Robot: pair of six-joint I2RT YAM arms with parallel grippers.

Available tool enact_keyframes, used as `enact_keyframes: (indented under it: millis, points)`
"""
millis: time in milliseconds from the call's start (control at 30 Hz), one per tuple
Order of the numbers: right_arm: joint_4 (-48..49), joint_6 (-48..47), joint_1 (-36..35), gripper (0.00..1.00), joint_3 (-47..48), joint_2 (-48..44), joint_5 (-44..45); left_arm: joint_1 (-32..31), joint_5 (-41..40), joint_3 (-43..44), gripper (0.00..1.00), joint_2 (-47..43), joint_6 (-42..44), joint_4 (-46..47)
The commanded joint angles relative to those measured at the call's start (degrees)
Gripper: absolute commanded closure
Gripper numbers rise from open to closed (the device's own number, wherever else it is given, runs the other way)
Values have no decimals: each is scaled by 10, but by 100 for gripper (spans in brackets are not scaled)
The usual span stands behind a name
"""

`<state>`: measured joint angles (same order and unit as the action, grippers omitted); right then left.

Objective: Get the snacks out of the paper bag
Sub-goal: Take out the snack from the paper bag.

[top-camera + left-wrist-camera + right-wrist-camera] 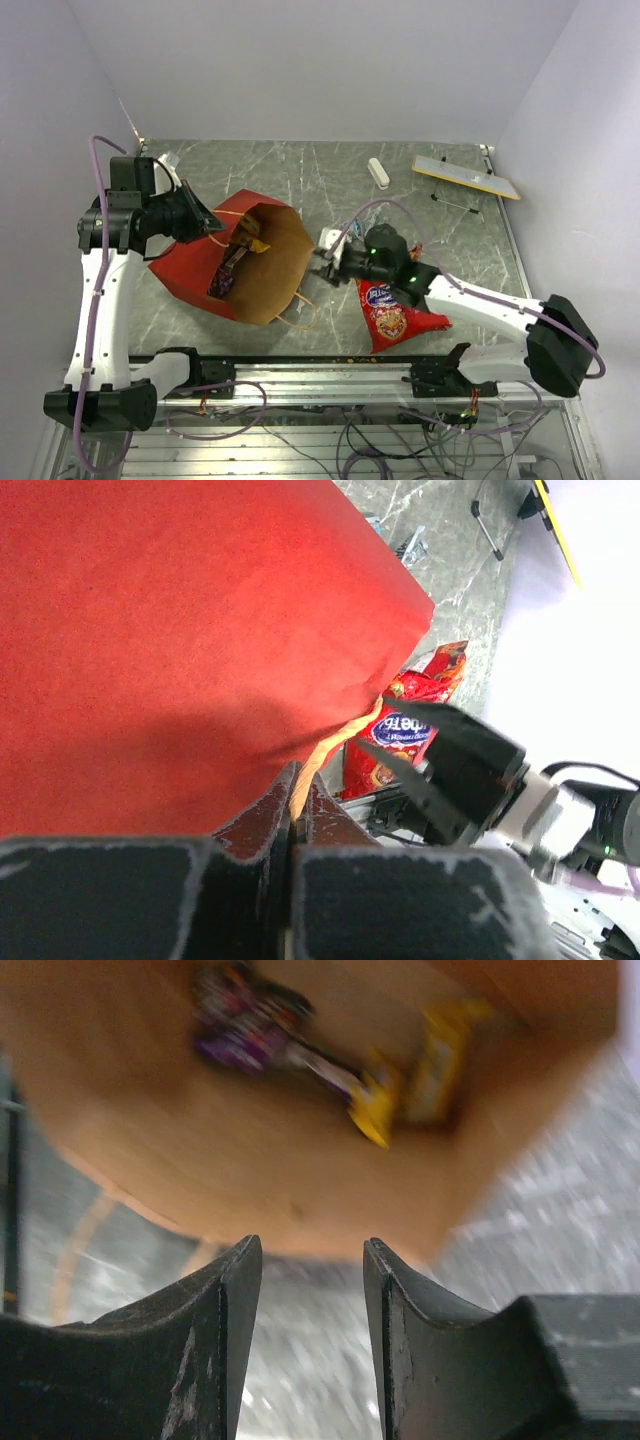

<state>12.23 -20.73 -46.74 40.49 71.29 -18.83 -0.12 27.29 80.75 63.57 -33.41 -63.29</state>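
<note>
Red paper filled most of the left wrist view, where the paper bag (180, 630) was seen from outside. From above, it was shown lying on its side on the grey marbled table (300, 180), with its brown mouth opened toward the right arm. The left gripper (298, 805) was clamped tight on a tan loop handle (340, 738) at the bag's upper edge, its fingers pressed together with only the twisted paper between them. A second handle (295, 312) was laid flat on the table at the near rim of the mouth.

Several small candy bars (232, 265) were left inside the bag, resting on its lower wall. In the blurred right wrist view a purple wrapper (245, 1025) and a yellow wrapper (420, 1070) could be made out among them; no finer detail could be told.

The right gripper (312, 1260) was held just outside the bag's mouth and pointed into it. Its fingers were parted by a modest gap and nothing was held between them.

The red chip bag (390, 315) had been set on the table outside the paper bag, just beside the right forearm and partly overlapped by it. A white oblong block (378, 172) and a grey strip with a yellow edge (465, 176) were placed at the far side of the table, well apart from the bag.
</note>
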Motion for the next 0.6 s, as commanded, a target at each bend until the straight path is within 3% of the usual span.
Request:
enact_keyframes:
  millis: [0,200,367,567]
  points:
    - [126,32,-93,54,35,56,-68,-2,25,-29,93,-26,-30,48]
    - [137,-41,-156,48,129,198,15,-1,32,-36,93,-31,-36,48]
    - [152,-115,-157,40,191,294,105,-1,35,-26,93,-26,-32,40]
    - [153,-187,-154,37,244,382,135,-2,32,-21,93,-19,-22,31]
